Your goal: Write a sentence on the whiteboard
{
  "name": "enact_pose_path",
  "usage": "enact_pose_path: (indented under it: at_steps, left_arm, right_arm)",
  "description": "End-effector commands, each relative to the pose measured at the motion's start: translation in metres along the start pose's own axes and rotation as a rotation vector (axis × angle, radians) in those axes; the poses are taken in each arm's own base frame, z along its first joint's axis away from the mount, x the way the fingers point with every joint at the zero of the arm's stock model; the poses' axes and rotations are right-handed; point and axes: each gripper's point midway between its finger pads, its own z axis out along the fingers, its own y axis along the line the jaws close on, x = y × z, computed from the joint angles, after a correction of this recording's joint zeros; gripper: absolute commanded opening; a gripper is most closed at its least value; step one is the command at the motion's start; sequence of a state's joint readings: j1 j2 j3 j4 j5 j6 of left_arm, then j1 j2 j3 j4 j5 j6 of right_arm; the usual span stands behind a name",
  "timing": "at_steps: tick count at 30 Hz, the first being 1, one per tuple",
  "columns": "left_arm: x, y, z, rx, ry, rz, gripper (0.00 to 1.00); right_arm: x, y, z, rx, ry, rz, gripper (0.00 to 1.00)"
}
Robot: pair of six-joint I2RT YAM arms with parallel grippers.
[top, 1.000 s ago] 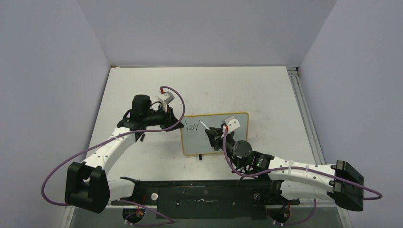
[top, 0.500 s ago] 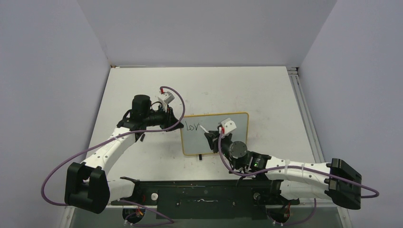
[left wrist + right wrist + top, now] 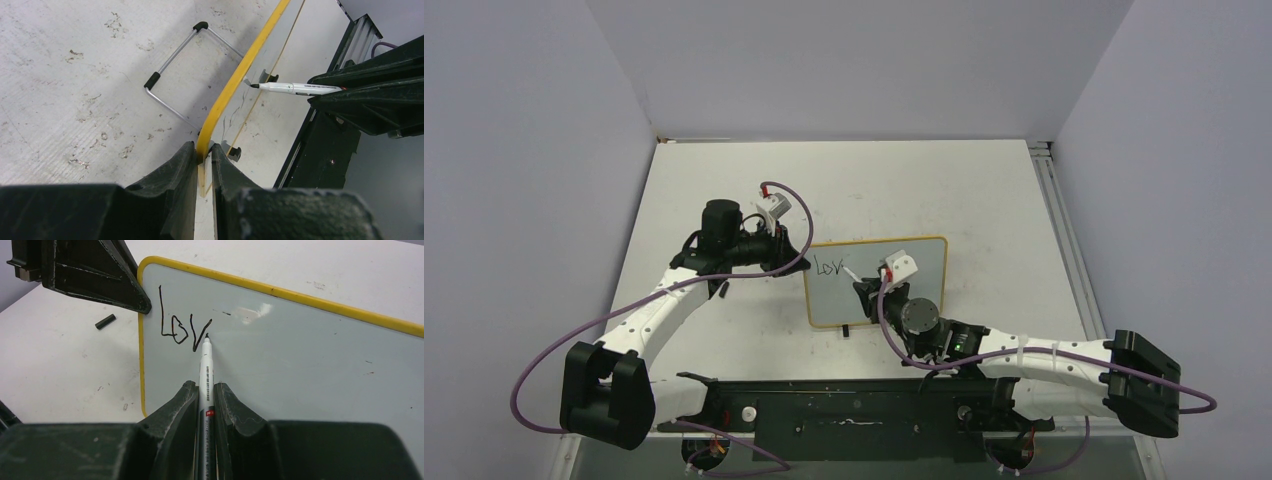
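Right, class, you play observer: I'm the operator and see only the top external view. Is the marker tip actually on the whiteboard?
Observer: Yes. In the right wrist view the marker puts its tip on the whiteboard, just right of the V's right stroke in the sentence, which reads "LOV".
Operator: And what steadies the board?
Observer: In the left wrist view the left gripper is shut on its yellow frame.
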State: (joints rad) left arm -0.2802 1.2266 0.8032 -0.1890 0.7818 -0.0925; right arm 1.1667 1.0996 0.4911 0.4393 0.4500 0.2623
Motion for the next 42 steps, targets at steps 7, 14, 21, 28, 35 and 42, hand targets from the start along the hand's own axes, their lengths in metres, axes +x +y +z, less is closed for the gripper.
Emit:
enact_pose_path:
  at_steps: [7,14,21,28,35,42]
  left_arm:
    - [-0.009,-0.002,-0.004,-0.009,-0.024,0.035,0.0]
    - [-0.01,-0.003,-0.004,-0.006,-0.027,0.038,0.0]
    - [-0.01,-0.004,-0.005,-0.007,-0.028,0.038,0.0]
    - [-0.011,-0.004,-0.005,-0.008,-0.03,0.041,0.0]
    - [-0.011,-0.004,-0.005,-0.006,-0.031,0.041,0.0]
    - [-0.011,-0.004,-0.005,-0.009,-0.031,0.041,0.0]
  right_arm:
    - [0.005,-0.016,-0.009,0.061,0.002,0.025,0.05]
    - [-0.007,-0.021,-0.011,0.082,-0.033,0.028,0.05]
    - [-0.023,-0.012,-0.005,0.06,-0.074,0.013,0.05]
    - [-0.022,-0.005,0.002,0.041,-0.071,0.004,0.05]
    - [-0.014,0.0,0.006,0.022,-0.048,-0.003,0.05]
    - [-0.002,-0.001,0.003,0.016,-0.017,0.005,0.05]
